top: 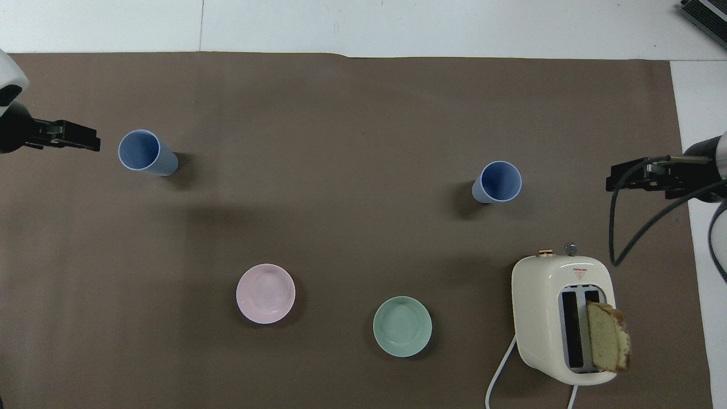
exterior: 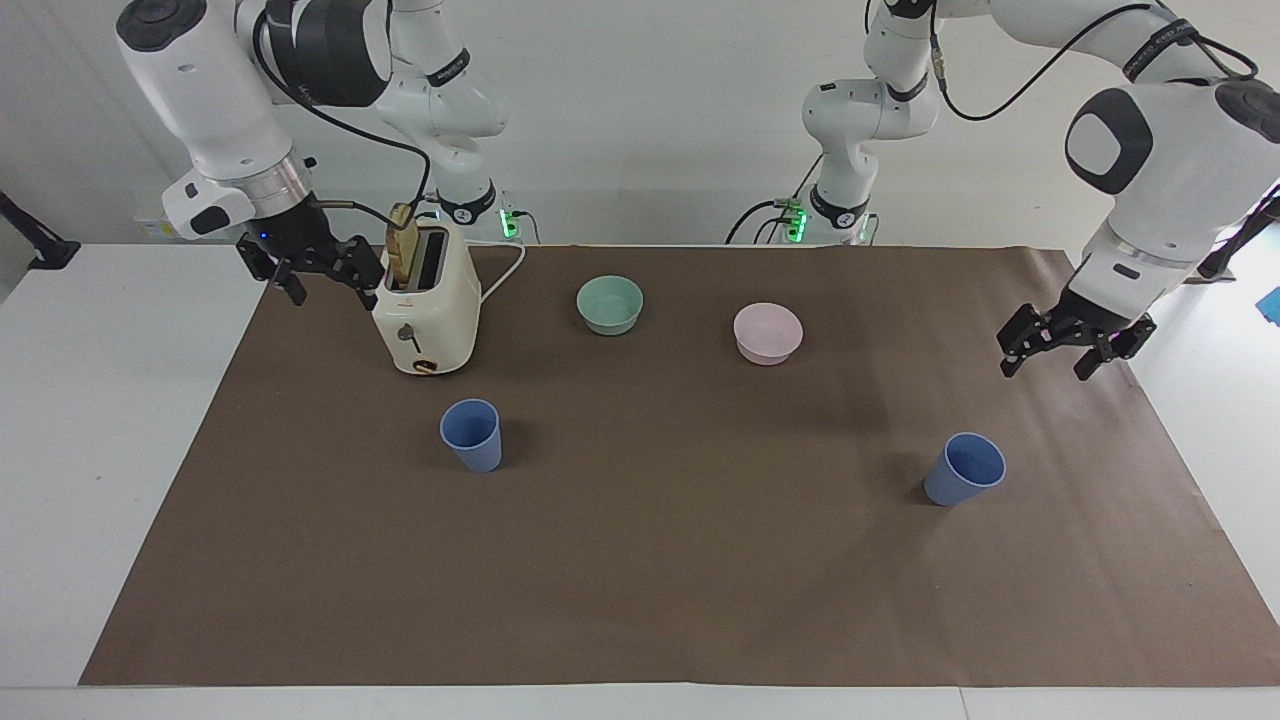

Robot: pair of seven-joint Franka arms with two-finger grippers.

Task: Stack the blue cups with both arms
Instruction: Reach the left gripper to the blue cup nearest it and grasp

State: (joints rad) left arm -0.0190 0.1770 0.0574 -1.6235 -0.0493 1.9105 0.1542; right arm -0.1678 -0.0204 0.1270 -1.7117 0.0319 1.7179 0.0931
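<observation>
Left gripper (exterior: 1062,352), fingers spread and empty, hangs over the mat's edge near one blue cup (exterior: 964,469). Right gripper (exterior: 315,277), also spread, hovers beside the toaster (exterior: 427,311); the second blue cup (exterior: 471,434) stands farther from the robots than the toaster.

Risk: a sideways approach may topple a cup, and the right gripper could clip the toaster. Both cups stand upright, mouths up, long axes vertical.

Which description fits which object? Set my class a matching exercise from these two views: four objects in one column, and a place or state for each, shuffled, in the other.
Objects:
1. toaster
2. green bowl
3. left claw
4. right claw

Descriptions:
A. open, raised beside the toaster
B. holds a bread slice
C. stands between toaster and pink bowl
D. open, raised at the mat's edge

Pairs: 1-B, 2-C, 3-D, 4-A
</observation>
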